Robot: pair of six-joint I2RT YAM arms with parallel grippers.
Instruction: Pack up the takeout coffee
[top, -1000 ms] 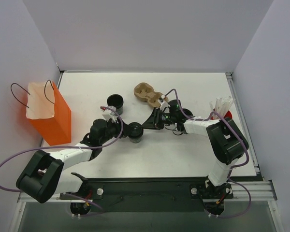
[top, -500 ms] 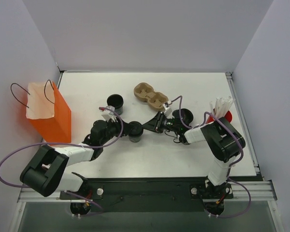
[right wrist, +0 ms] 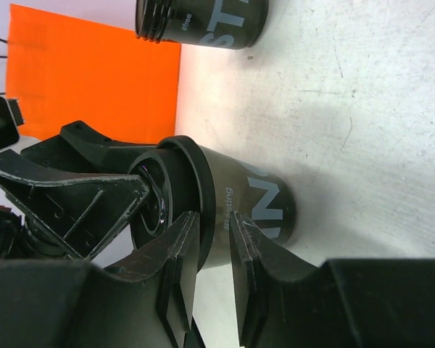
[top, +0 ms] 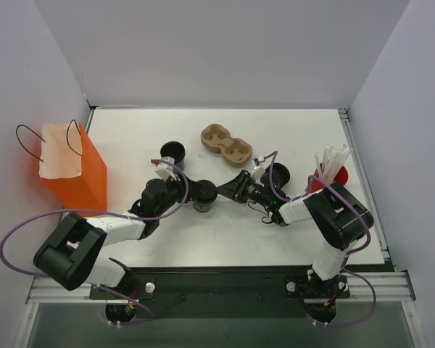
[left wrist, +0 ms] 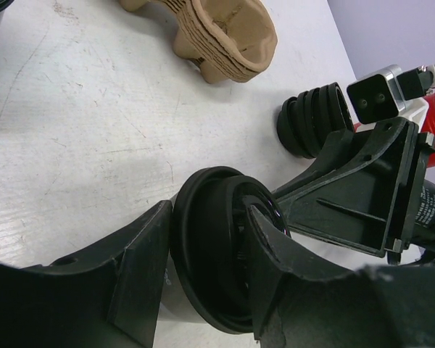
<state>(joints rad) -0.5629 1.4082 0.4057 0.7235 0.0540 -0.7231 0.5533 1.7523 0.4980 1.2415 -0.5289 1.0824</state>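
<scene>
White bench (top: 225, 235), pale lilac walls (top: 217, 51) on three sides. Writing: the lidless black cup (right wrist: 203, 22) has big pale letters, only "ST" readable, plus a small word cut off by the frame edge. The takeout coffee (right wrist: 239, 199) has the same pale lettering on its side, but it's half hidden by the fingers; one letter looks like an "N" and the small print is too blurred to read. No writing is visible on the orange bag (top: 87, 181) or the brown pulp cup carrier (top: 226, 143). The coffee stands upright near mid-bench with its black lid on. From it, the lidless cup is at 11 o'clock, the carrier at 1, the stack of loose black lids (left wrist: 312, 123) at 3, the bag well apart at 9, and a red cup of white sticks (top: 333, 174) further out toward 3. The left gripper (left wrist: 210, 217) comes in from 8 o'clock. It is about half open and clamped on the coffee, one finger on each side of the lid rim. The right gripper (right wrist: 214, 217) comes in from 3 o'clock, nearly closed with only a thin slit between its fingers. Its tips are at the edge of the lid, on either side of the rim; can't tell if they pinch anything. The two grippers meet nose to nose over the cup.
</scene>
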